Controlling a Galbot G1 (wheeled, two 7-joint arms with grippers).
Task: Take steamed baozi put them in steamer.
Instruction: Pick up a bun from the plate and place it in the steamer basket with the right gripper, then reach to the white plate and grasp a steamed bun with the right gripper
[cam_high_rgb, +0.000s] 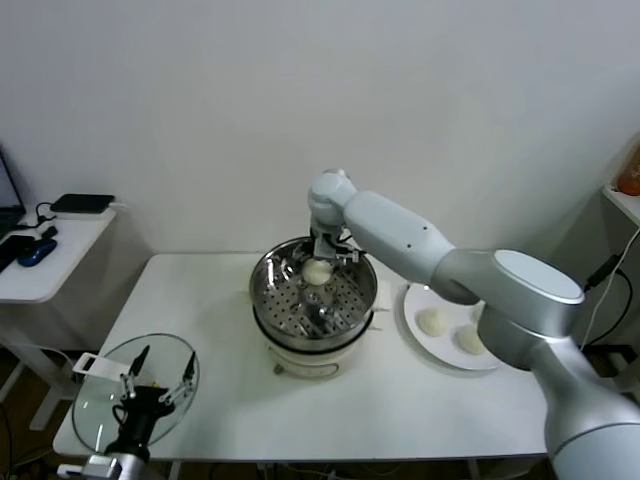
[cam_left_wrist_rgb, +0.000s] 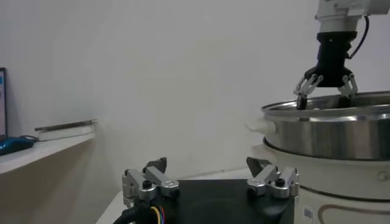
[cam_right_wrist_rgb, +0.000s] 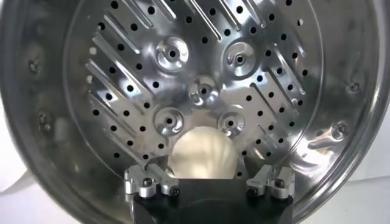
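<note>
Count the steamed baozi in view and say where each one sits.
3. One baozi lies in the steamer, under the right gripper with its fingers spread. Two baozi sit on the white plate. The arm may hide others.

a white table (cam_high_rgb: 440, 400) is set against a plain wall — a round glass lid (cam_high_rgb: 100, 385) lies at its near left corner, a white plate (cam_high_rgb: 415, 325) at its right. a side shelf (cam_high_rgb: 50, 265) is seen further left — dark devices rest on it.

baozi in steamer (cam_high_rgb: 262, 280): one cream bun (cam_high_rgb: 317, 271) on perforated floor.
baozi outside: two (cam_high_rgb: 434, 321) (cam_high_rgb: 470, 340), right of steamer.
</note>
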